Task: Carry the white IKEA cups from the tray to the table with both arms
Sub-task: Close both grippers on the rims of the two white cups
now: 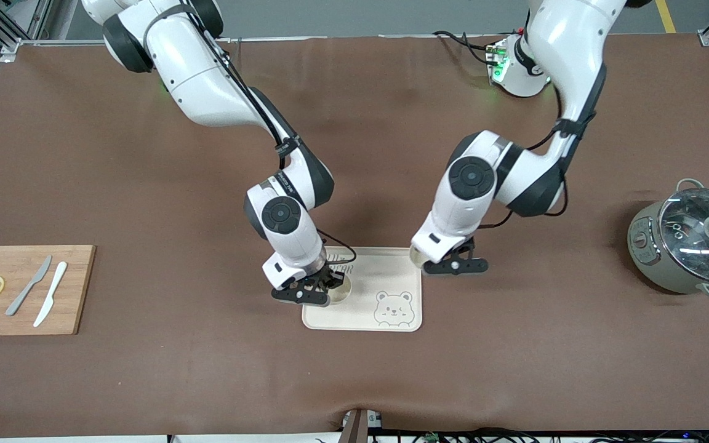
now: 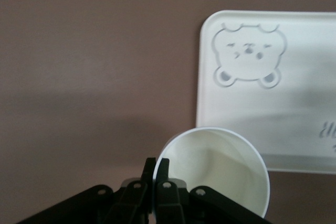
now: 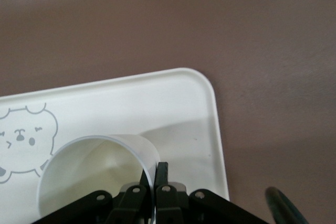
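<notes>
Both sets of fingers are pinched tight on a cup wall, one finger inside the rim and one outside. The right gripper (image 1: pixel 324 289) has its small cream-white handleless cup (image 3: pixel 97 174) over the cream rectangular tray with the bear print (image 1: pixel 391 277), at the corner toward the right arm's end of the desk. I can't tell whether the cup's base touches the tray, since the wrist camera only shows the open mouth. From the front camera that cup is mostly buried under the gripper, with just an arc of rim poking out.

The left gripper (image 1: pixel 450 263) holds the second identical cream-white cup (image 2: pixel 218 169) right at the tray's edge toward the left arm's end. In the left wrist view the cup's mouth overlaps the tray border and hangs partly over the brown desk mat (image 1: pixel 514 344). From the front only a sliver of this cup shows.

Lettering on the tray is cut off in the left wrist view.

Plenty of bare mat around the tray. The wooden cutting board (image 1: pixel 77 289) and grey-green pot with glass lid (image 1: pixel 650 246) sit well apart at the two ends.
</notes>
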